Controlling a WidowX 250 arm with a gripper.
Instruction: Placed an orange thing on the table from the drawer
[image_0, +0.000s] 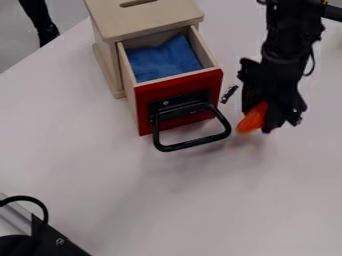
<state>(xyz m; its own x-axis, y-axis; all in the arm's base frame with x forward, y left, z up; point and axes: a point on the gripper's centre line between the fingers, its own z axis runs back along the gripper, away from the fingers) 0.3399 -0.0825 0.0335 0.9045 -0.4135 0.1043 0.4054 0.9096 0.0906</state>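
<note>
Black fingers are clamped on the orange thing, beside the open drawer.

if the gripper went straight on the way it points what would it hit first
Probably the table below it, with the orange thing at the gripper's tip perhaps touching first; the gap is hard to judge.

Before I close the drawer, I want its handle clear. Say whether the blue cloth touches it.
Apart. The camera view shows the blue cloth inside the drawer and the black handle outside, with the red front between them.
</note>
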